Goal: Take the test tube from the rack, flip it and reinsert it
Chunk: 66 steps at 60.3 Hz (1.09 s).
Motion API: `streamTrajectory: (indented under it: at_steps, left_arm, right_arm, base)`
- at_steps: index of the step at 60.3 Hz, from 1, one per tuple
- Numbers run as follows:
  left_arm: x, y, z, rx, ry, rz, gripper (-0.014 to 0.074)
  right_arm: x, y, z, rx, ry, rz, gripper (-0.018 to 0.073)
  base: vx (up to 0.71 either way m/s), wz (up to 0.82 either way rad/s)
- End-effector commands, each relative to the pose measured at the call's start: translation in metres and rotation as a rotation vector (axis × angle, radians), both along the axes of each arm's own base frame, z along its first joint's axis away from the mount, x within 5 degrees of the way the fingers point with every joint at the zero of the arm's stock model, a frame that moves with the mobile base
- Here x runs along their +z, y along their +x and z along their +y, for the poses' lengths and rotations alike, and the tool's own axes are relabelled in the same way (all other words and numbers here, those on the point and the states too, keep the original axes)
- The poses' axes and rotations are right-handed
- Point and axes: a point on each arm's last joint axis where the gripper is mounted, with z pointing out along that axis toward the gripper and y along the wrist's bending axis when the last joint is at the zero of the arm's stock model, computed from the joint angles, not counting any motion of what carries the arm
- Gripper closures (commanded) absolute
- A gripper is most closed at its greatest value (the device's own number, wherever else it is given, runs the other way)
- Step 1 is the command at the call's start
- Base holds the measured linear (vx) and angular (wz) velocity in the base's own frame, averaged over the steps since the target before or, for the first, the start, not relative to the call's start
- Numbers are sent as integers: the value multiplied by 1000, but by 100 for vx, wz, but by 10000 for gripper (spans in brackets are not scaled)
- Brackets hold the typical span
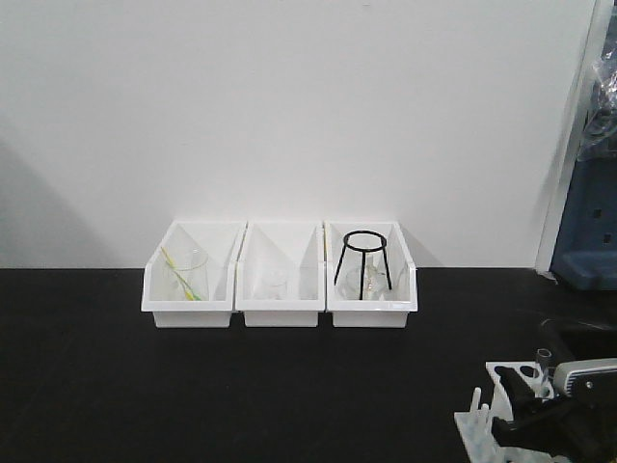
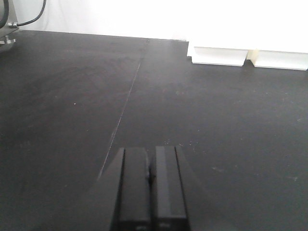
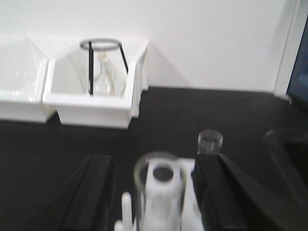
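In the right wrist view, a clear test tube [image 3: 159, 179] stands upright in the white rack [image 3: 169, 202], blurred and close to the camera. My right gripper [image 3: 154, 166] is open, with one black finger on each side of the tube and a gap on both sides. A second test tube [image 3: 210, 141] stands in the rack just beyond the right finger. In the front view the rack [image 1: 485, 426] sits at the bottom right with the right gripper [image 1: 532, 403] over it and one tube top [image 1: 543, 358] showing. My left gripper [image 2: 150, 163] is shut on nothing, low over the black table.
Three white bins stand in a row at the back by the wall. The left bin [image 1: 192, 307] holds a beaker with a yellow-green stick, the middle bin [image 1: 281, 307] holds glassware, and the right bin [image 1: 371, 307] holds a black wire tripod [image 1: 363, 258] over a flask. Blue equipment [image 1: 586, 231] stands far right.
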Motion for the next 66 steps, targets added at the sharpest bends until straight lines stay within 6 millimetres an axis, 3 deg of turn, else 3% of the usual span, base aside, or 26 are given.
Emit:
streamTrajectory:
  at_steps: [1, 11, 16, 23, 29, 39, 50, 66]
  left_arm:
    - [7, 1, -1, -13, 5, -88, 603]
    - [7, 1, -1, -13, 5, -88, 603]
    - [7, 1, -1, -13, 5, -88, 603]
    - [7, 1, -1, -13, 5, -88, 603]
    - [7, 1, -1, -13, 5, -88, 603]
    - [7, 1, -1, -13, 5, -88, 603]
    - [7, 1, -1, -13, 5, -88, 603]
    - [7, 1, -1, -13, 5, -88, 603]
  right_arm:
    - [46, -4, 0, 4, 8, -197, 85]
    - [91, -27, 1, 26, 34, -273, 133]
    - [113, -45, 5, 73, 22, -287, 265]
    - [132, -75, 7, 106, 10, -216, 561]
    - [139, -103, 3, 63, 31, -126, 573]
    - [115, -151, 2, 65, -6, -141, 568]
    - [86, -185, 1, 64, -2, -177, 568]
    - [63, -200, 1, 64, 1, -177, 568]
  base:
    - [0, 0]
    - [0, 0]
    - [0, 0]
    - [0, 0]
    - [0, 0]
    - [0, 0]
    - [0, 0]
    - [0, 0]
